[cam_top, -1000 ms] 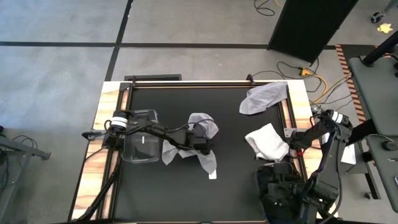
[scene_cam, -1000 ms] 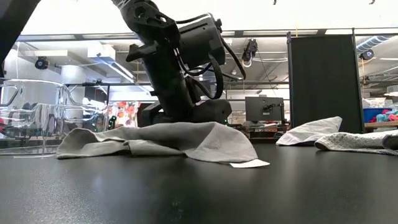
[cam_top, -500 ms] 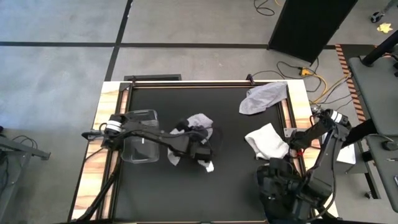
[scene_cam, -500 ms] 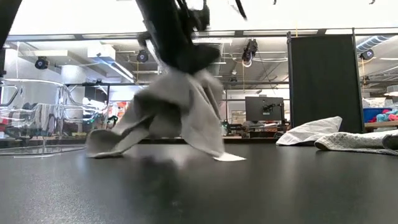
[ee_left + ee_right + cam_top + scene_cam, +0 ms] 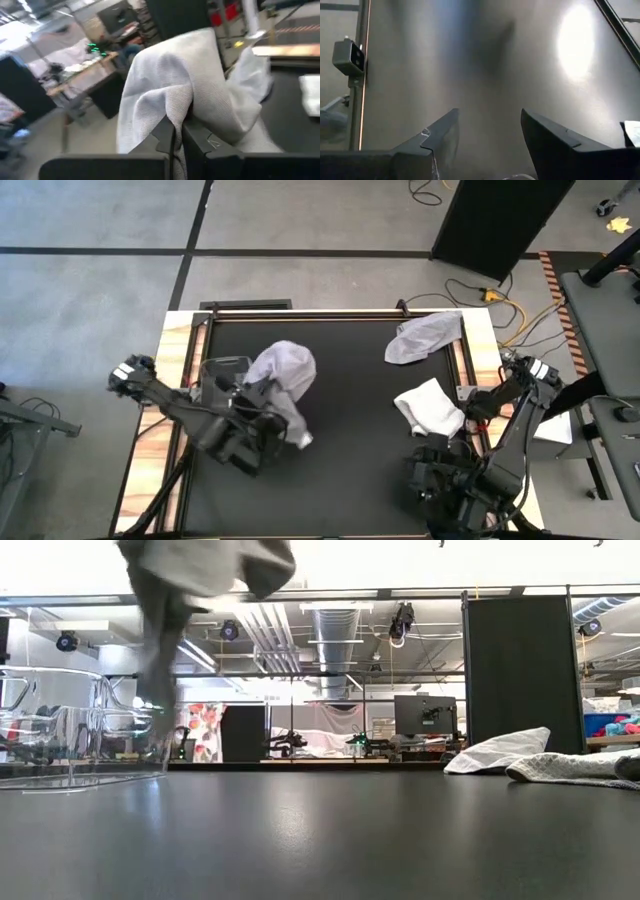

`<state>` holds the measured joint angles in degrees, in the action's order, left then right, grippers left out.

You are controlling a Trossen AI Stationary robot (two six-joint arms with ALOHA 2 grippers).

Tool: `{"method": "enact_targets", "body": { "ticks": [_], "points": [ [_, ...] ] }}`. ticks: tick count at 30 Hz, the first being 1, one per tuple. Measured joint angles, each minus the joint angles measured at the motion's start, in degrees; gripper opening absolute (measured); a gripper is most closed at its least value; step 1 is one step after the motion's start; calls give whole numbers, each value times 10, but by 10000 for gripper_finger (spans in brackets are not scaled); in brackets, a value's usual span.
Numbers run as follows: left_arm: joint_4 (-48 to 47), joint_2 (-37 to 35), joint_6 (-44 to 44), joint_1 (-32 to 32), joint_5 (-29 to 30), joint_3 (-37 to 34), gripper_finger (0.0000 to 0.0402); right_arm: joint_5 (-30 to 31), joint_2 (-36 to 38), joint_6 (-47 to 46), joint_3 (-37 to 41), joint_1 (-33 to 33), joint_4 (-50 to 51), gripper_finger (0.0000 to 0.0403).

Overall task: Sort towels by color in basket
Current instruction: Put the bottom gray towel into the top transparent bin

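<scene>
My left gripper (image 5: 262, 395) is shut on a light grey towel (image 5: 285, 373) with a small white tag (image 5: 303, 441). It holds the towel high over the table, just right of the clear basket (image 5: 215, 365). In the low view the towel (image 5: 190, 580) hangs at the top, above the basket's (image 5: 70, 730) right rim. My right gripper (image 5: 468, 408) waits open at the table's right side, beside a folded white towel (image 5: 430, 408). Another grey towel (image 5: 425, 337) lies at the far right corner. My left gripper (image 5: 176, 127) pinches a bunched fold of the grey towel (image 5: 172, 107) between its two fingers, several layers together. The towel is lifted clear of the table. It billows over the fingers and drapes down slack on both sides.
The two other towels show in the low view at the right, one whitish (image 5: 498, 752) and one grey (image 5: 580, 768), both flat on the black table top (image 5: 330, 830). Wooden table borders (image 5: 170, 340) frame the mat. The right wrist view shows bare mat (image 5: 485, 60) under the open fingers.
My left gripper has risen and swung toward the table's left edge and the basket, carrying the grey towel. A second ago the towel lay rumpled on the table; it was gathered up, then lifted clear, and hangs bunched.
</scene>
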<state>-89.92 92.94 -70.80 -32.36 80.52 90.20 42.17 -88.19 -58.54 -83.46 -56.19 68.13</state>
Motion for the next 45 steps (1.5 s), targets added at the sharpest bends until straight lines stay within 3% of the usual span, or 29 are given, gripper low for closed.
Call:
{"method": "enact_targets", "body": {
  "ticks": [7,14,21,27,32,37,45],
  "points": [
    [1,-88,87,-33,-103,-39,1,-2,-28,16,1,-5,-12,192],
    [-1,-197,114,-35,-111,-75,1,-6,-54,17,1,-5,-12,189],
    [-1,-322,111,-35,-166,-134,1,-6,-68,27,1,-3,-12,189],
    [1,-400,38,-34,-169,-238,1,0,-72,29,1,3,-13,181],
    [4,-428,-42,-34,-161,-320,1,0,-72,29,1,8,-16,174],
    [10,-426,-74,-34,-190,-380,1,0,-72,27,1,11,-18,168],
    [14,-408,-92,-34,-367,-414,1,0,-72,32,1,11,-27,157]
  ]
}}
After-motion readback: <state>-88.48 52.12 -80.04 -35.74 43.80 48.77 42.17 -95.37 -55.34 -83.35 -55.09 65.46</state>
